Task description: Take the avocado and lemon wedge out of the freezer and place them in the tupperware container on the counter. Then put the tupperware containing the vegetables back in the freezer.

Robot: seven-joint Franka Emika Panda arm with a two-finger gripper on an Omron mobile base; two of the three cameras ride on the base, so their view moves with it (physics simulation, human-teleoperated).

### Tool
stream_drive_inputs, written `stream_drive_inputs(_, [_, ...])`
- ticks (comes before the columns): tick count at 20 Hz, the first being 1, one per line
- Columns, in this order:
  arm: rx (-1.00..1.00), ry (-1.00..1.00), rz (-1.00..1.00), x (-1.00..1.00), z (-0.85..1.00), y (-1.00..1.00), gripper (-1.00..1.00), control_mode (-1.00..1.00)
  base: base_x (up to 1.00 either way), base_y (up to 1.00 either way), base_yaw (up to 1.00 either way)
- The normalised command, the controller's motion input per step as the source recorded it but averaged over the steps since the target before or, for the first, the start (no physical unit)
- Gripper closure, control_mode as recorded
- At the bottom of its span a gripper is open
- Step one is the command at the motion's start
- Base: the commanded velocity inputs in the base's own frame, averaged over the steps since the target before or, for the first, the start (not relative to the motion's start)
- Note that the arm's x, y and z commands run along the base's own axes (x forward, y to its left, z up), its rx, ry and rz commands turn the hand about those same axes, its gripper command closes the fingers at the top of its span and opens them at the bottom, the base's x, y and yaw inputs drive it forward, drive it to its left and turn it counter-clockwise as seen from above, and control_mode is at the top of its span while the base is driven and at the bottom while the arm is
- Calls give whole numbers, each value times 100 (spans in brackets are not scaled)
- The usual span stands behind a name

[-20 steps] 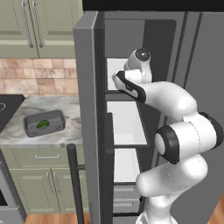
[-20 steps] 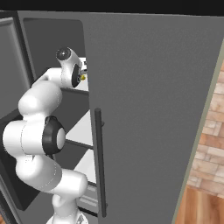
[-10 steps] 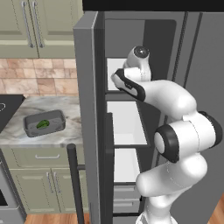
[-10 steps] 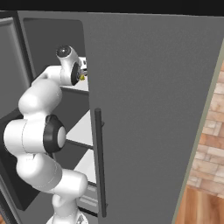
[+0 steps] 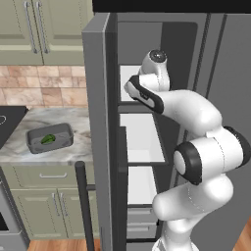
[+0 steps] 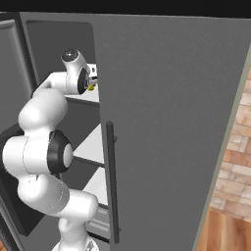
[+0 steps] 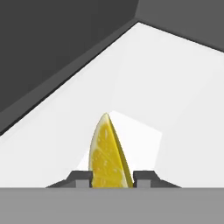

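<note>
The yellow lemon wedge (image 7: 107, 153) stands on edge between my two fingertips, a little above the white freezer shelf (image 7: 175, 87). My gripper (image 7: 111, 177) is shut on it, both tips touching its sides. In the right base view the gripper (image 6: 93, 82) reaches into the upper part of the freezer (image 6: 171, 122), with a speck of the lemon wedge (image 6: 91, 87) at its tip. On the marbled counter (image 5: 19, 147) at the left sits the dark-grey tupperware container (image 5: 34, 144), and the dark-green avocado (image 5: 48, 139) lies inside it.
The open freezer door (image 5: 95, 98) stands between the arm and the counter, its dark bar handle (image 5: 84, 196) low down. More white shelves (image 5: 139, 137) and grey drawers lie below the hand. A black stovetop corner (image 5: 7, 120) is at the far left.
The hand has risen slightly inside the upper freezer compartment, with the lemon wedge between the fingers. Nothing on the counter has moved.
</note>
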Motion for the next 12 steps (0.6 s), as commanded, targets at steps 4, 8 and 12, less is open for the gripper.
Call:
stream_drive_inputs(4, [2, -1, -3, -58, -9, 0, 100, -100, 0, 0, 0])
stream_drive_inputs(8, [4, -6, -4, -92, -8, 0, 100, -100, 0, 0, 0])
stream_drive_inputs(12, [9, -9, -5, -100, -1, 0, 100, -100, 0, 0, 0])
